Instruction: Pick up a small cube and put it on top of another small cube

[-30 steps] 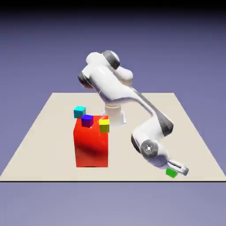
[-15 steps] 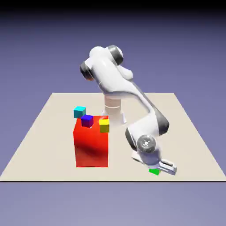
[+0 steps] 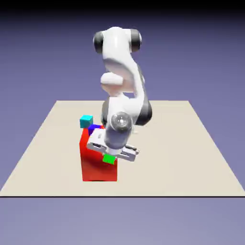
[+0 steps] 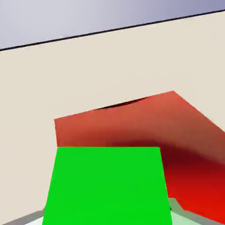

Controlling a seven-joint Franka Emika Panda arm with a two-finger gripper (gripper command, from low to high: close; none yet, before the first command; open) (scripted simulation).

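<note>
One big thing sets the stage for you: the worktop, pale and wide, with the white arm folded upright over its middle. Next in size is the red block, standing toward the exterior view's left, its upper part largely hidden behind the hand. On or near its top you can make out a cyan cube at the far left corner and a sliver of a dark blue cube just beside it; the hand covers whatever else may sit there.

Smallest is the green cube, and it is clear of the worktop, clamped between the jaws of the gripper in front of the block's upper right part. In the hand view the green cube fills the bottom middle, with the red block slanting behind it.

You are in the carry step: the pick looks done, the placing not yet. Your next move calls for lining the held cube squarely above one of the small cubes, levelling the tilted hand, then lowering gently before letting go. Misalignment could knock the target off the block.
</note>
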